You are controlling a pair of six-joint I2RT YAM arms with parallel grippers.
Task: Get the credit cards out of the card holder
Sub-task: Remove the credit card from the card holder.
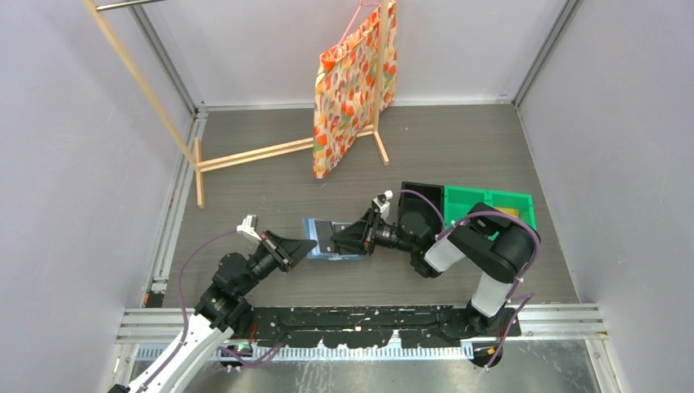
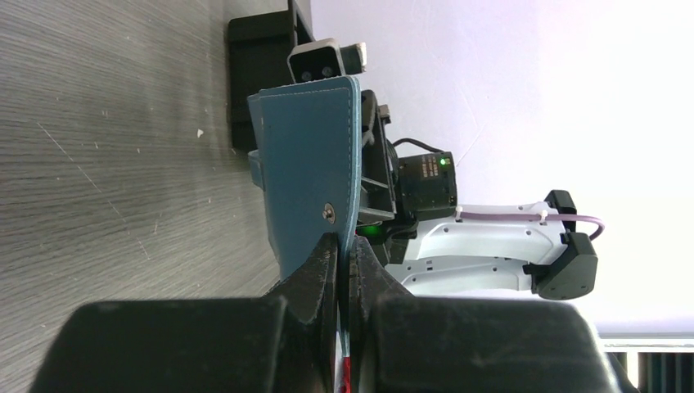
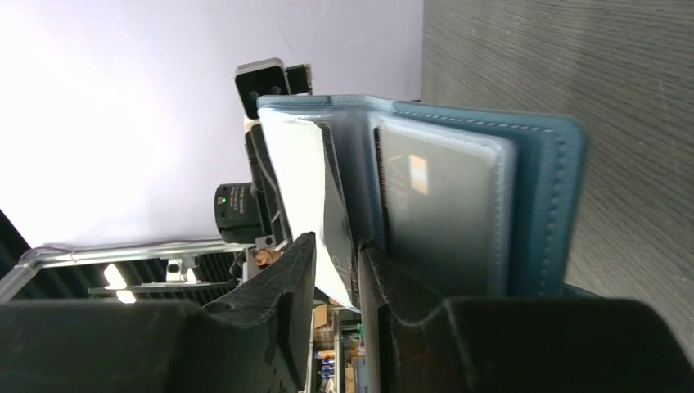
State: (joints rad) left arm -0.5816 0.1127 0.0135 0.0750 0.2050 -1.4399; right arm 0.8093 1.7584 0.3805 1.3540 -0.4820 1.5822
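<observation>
Our left gripper (image 2: 344, 262) is pinched tight on the near edge of the card holder (image 2: 307, 164), its two fingers pressed together on the teal cover just beyond a small metal stud; we see nothing else in its grasp. Our right gripper (image 3: 335, 262) comes at the holder from the opposite side; its jaws stand narrow, one finger on each face of a whitish card (image 3: 299, 180) that juts from the open leaves. The gap is so slight that we cannot tell whether the pads already press the card or sit just off it. Beside that card a grey card (image 3: 442, 213) lies in a translucent sleeve, framed by the stitched teal cover on its far side.

From above, the card holder sits open at mid-table, between the two grippers, its left edge in the left fingers and its right part under the right wrist. The black bin (image 1: 425, 192) stands just behind the right arm, with the green bin (image 1: 491, 199) touching it on the right; both are near. The table (image 1: 270, 188) lies bare towards the far left; a wooden rack (image 1: 245, 155) with a patterned bag (image 1: 348, 98) hung on it stands at the back.
</observation>
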